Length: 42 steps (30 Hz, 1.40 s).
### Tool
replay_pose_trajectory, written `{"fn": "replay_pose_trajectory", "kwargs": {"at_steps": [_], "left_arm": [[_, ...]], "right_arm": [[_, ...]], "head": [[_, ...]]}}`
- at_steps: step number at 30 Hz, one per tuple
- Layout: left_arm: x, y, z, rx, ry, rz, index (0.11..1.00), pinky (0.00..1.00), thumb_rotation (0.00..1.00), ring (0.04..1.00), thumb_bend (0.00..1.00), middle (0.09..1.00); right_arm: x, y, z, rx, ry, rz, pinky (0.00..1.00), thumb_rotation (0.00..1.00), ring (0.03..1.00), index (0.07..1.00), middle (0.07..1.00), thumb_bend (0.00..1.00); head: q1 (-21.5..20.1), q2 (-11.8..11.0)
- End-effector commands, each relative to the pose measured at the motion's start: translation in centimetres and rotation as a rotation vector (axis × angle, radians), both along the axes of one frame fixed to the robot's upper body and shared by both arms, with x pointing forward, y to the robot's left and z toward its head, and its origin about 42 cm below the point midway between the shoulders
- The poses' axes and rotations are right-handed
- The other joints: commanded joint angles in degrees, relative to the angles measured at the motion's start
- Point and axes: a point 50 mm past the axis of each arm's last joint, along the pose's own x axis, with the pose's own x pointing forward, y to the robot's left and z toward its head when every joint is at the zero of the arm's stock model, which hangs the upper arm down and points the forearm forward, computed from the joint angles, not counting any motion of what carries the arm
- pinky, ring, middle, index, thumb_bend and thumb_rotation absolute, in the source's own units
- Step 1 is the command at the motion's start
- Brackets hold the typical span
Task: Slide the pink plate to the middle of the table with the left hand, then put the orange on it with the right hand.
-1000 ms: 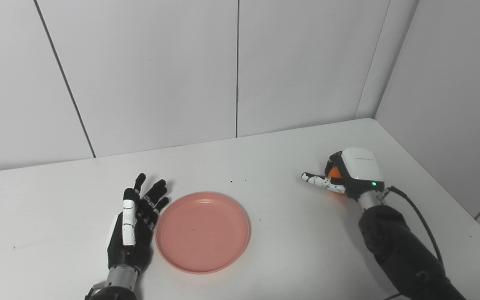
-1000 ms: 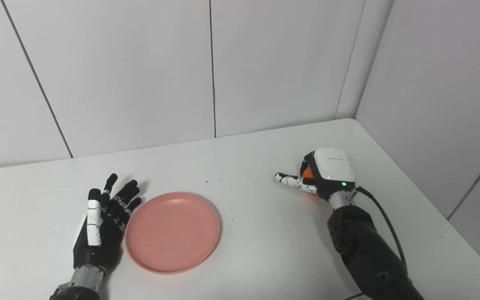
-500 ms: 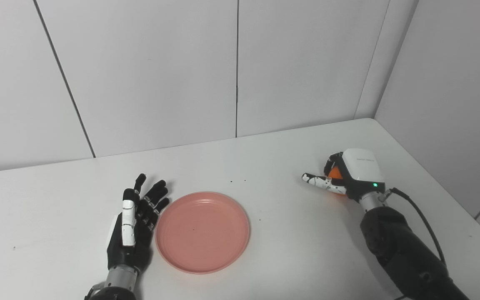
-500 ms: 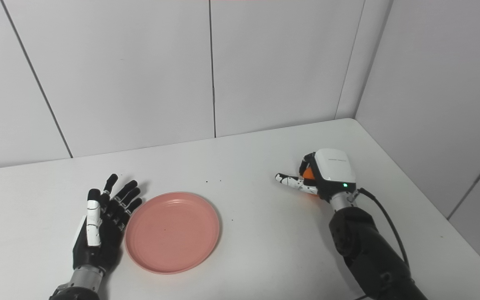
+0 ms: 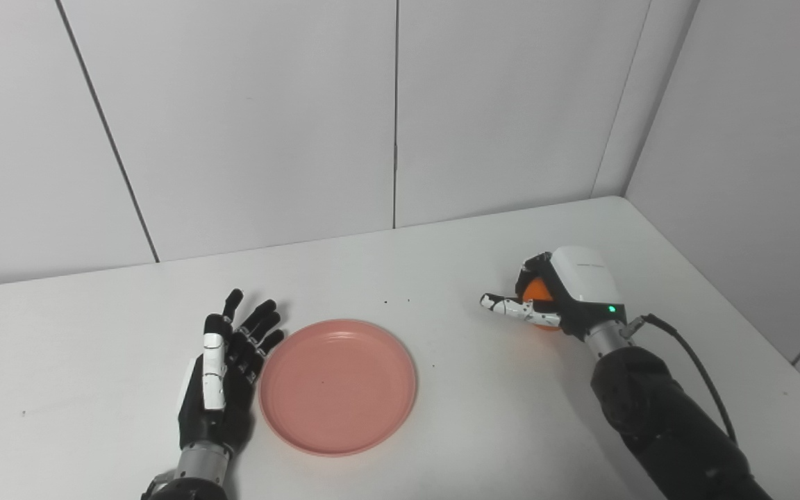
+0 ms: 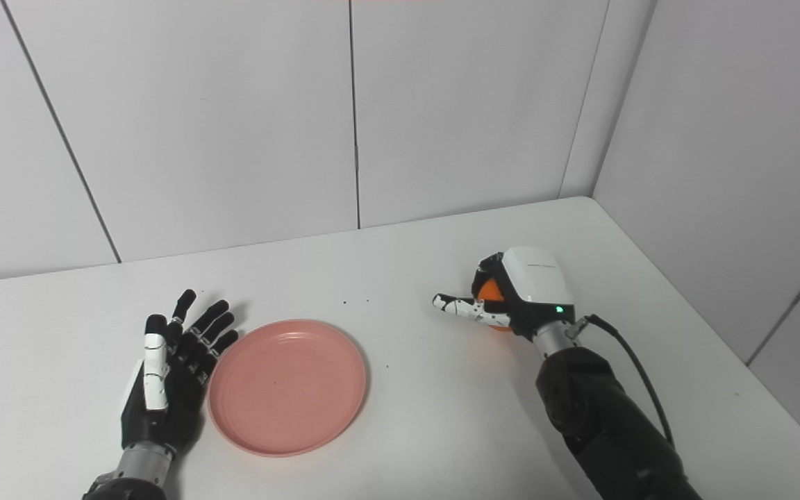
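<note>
On the right half of the desk point(image 5: 442, 264), the orange point(image 5: 537, 292) sits inside the right robot hand point(image 5: 567, 292), only a small patch of its skin showing between the dark fingers point(image 5: 530, 267) and the white back shell. Fingers are curled round the far side of the fruit; the white-and-black thumb point(image 5: 514, 309) sticks out to the left, low over the desk surface. Grip reads as closed on the orange. An orange tint shows on the desk under the hand; whether the fruit is touching the desk or just above it cannot be told. Green indicator lit on the wrist end of the shell. Right forearm, dark, runs in from the lower right corner with a black cable looping beside it.

Pink plate point(image 5: 337, 386) lies flat near the desk's middle, slightly left of centre and toward the near edge, well apart from the orange. Nothing on it.

Left robot hand point(image 5: 223, 378) lies just beside the plate's left rim, palm facing the plate, fingers spread and pointing away toward the wall, slightly angled right. It holds nothing; fingertips nearest the plate are close to the rim, contact not clear. Left wrist enters from the bottom edge.

White panelled walls behind and to the right.
</note>
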Motion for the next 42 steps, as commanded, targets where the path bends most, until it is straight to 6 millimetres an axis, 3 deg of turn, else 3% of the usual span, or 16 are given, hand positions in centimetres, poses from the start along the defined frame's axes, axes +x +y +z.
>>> {"fn": "replay_pose_trajectory", "kwargs": {"at_steps": [1,11,17,28,33,42], "left_arm": [[-1.3,-0.2,-2.6,0.027,0.14,0.005,0.958,0.84,0.91,0.868,0.68,0.838],[-1.7,-1.0,-2.8,0.03,0.144,0.02,0.956,0.82,0.9,0.861,0.68,0.837],[-1.9,-1.8,-2.8,0.016,0.156,0.03,0.941,0.82,0.88,0.852,0.67,0.827],[-2.4,-3.4,-2.9,0.009,0.158,0.033,0.943,0.8,0.87,0.844,0.7,0.82],[-2.5,-4.5,-2.8,0.007,0.157,0.027,0.949,0.82,0.87,0.85,0.72,0.829],[-2.6,-6.0,-2.9,0.016,0.153,0.028,0.94,0.78,0.88,0.833,0.73,0.815]], "right_arm": [[0.8,0.9,3.7,-0.003,-0.112,0.062,0.11,0.96,0.15,0.226,0.203,0.74],[0.2,5.4,8.1,0.018,-0.225,0.193,0.11,1.0,0.152,0.24,0.214,0.83],[-0.1,7.6,9.4,0.018,-0.24,0.25,0.11,1.0,0.155,0.235,0.216,0.83],[-0.4,11.6,8.9,0.132,-0.27,0.394,0.11,0.94,0.146,0.227,0.205,0.78],[-0.9,12.6,8.6,0.159,-0.278,0.423,0.11,0.97,0.151,0.243,0.21,0.76],[-1.8,14.8,7.3,0.104,-0.223,0.501,0.14,1.0,0.179,0.277,0.243,0.81]], "head": [[0.3,0.0],[2.07,-0.21],[4.67,-0.21],[11.5,-0.07],[14.96,0.38],[18.96,0.28]]}}
